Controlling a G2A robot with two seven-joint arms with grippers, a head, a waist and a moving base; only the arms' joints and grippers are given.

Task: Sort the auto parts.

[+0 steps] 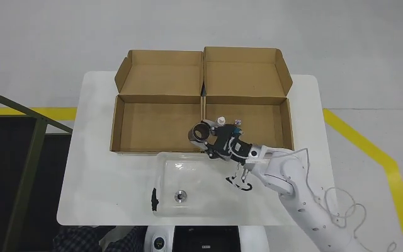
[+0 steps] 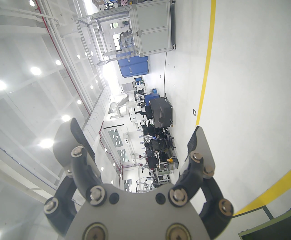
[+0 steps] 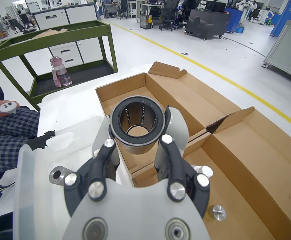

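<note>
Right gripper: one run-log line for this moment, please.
right gripper: shut on bearing | bearing: over left cardboard box | left gripper: open, empty

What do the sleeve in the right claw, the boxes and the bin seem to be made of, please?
Sleeve: likely steel, with a brushed grey wall and a matte black, perhaps rubber, end ring.
Boxes: plain brown cardboard, matte, with creased flaps.
Bin: clear glossy plastic; the table shows through.

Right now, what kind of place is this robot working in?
Probably a big robot lab or factory workshop: yellow floor lines, office chairs, a metal-framed machine cage, and the right gripper holding a metal bearing by cardboard boxes.
</note>
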